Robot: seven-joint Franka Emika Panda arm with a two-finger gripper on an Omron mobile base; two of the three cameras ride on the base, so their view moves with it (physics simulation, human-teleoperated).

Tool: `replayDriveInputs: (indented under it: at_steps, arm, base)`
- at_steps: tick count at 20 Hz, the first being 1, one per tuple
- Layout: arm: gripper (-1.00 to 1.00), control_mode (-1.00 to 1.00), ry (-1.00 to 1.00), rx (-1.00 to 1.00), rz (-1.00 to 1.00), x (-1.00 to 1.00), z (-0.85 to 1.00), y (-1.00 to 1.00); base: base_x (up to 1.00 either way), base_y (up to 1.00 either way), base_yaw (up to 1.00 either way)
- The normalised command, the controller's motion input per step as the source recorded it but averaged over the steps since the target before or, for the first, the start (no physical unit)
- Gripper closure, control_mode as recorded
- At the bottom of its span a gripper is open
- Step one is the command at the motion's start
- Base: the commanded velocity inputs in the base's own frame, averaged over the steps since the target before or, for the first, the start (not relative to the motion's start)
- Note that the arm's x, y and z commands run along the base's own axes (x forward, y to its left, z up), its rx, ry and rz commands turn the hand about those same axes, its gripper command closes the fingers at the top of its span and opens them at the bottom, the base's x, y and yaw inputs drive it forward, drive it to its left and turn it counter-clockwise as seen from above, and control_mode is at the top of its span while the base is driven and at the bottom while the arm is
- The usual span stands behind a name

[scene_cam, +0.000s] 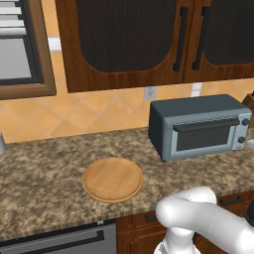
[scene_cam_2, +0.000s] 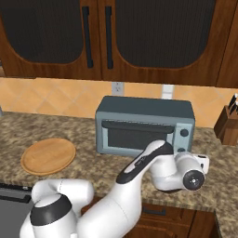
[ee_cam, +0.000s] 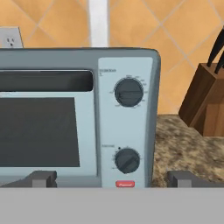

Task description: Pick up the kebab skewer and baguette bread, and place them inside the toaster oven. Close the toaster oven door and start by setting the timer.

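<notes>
Granite counter: from the left base, the toaster oven sits shut beside a round wooden board. From the right, the arm reaches toward its knobs. Hand view: gripper spread wide, empty, facing the lower knob.

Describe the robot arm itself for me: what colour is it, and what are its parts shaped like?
The arm is glossy white, built of thick rounded tube segments with bulging elbows. Dark grey bands and caps mark its joints, with a round dark disc on one end cap. The gripper ends in two small, blocky dark grey fingertips. No cables show.
</notes>
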Motion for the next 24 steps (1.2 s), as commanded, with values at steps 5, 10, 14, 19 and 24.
replayDriveInputs:
  at_steps: [5, 10, 14, 19, 24]
  arm:
    - [-1.00, -1.00, 0.02, 0.00, 0.00, 0.11, -0.09, -0.01]
    - [-1.00, -1.00, 0.00, 0.00, 0.00, 0.26, -0.25, -0.01]
    - [-1.00, -1.00, 0.00, 0.00, 0.00, 0.16, -0.39, -0.01]
    - [-1.00, -1.00, 0.00, 0.00, 0.00, 0.17, -0.22, -0.07]
    - [-1.00, -1.00, 0.00, 0.01, 0.00, 0.23, 0.00, -0.08]
  base:
    - [0.00, 0.00, 0.00]
    - [0.00, 0.00, 0.00]
    - [0.00, 0.00, 0.00]
    - [0.00, 0.00, 0.00]
    - [0.00, 0.00, 0.00]
